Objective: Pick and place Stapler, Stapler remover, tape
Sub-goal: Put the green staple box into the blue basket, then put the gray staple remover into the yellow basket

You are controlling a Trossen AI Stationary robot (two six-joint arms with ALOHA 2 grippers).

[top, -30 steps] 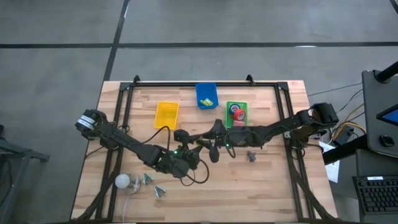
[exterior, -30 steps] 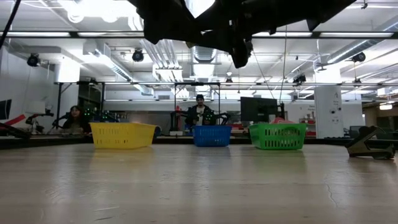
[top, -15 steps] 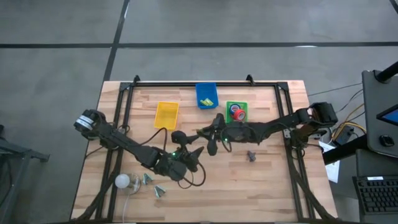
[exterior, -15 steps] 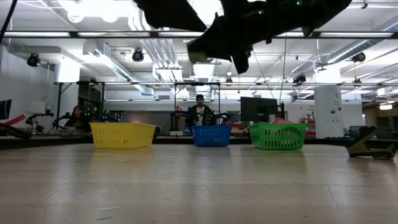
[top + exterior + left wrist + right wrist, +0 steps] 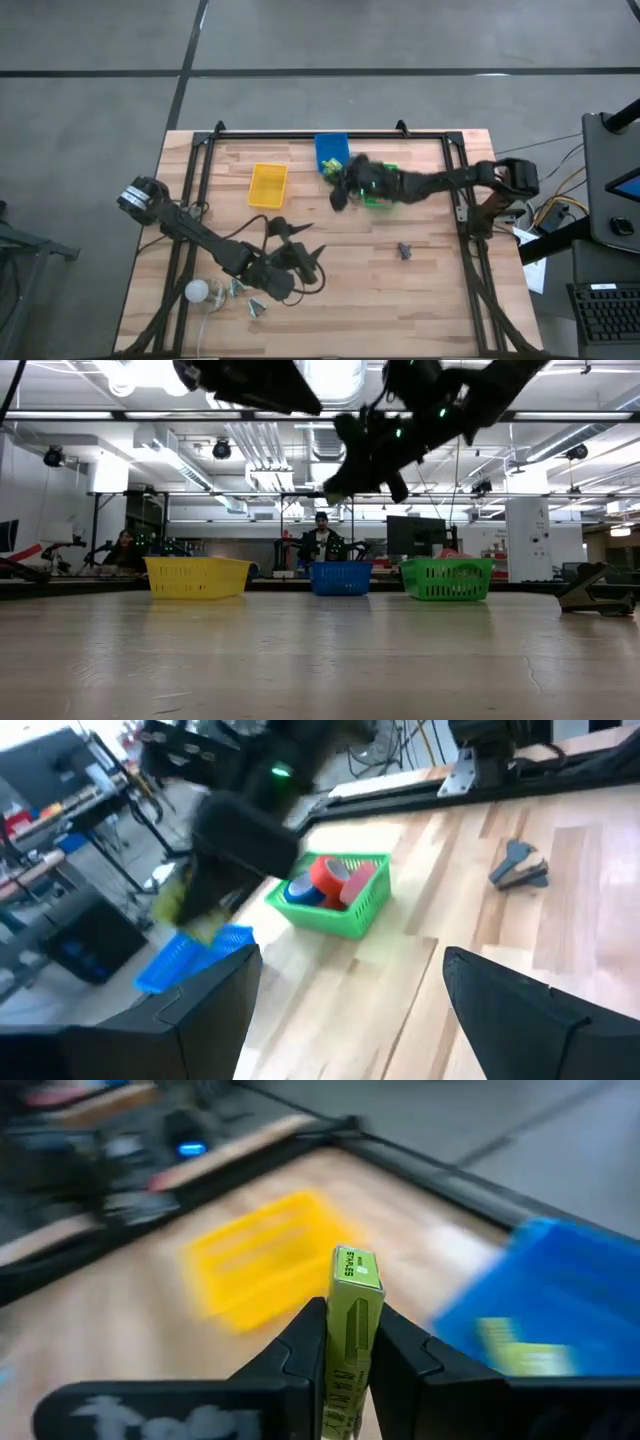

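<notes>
Your right claw was clamped on a small green box, held upright between its fingers; it looked like a staple box, though the print was too blurred to be sure. In the high view that claw hung between the blue tray and the green tray, with the yellow tray well off to its side. The tape lay inside the green tray, red rolls beside a blue one. A dark stapler remover lay alone on the worktop. Your left claw waited near the front, fingers spread wide and empty
</notes>
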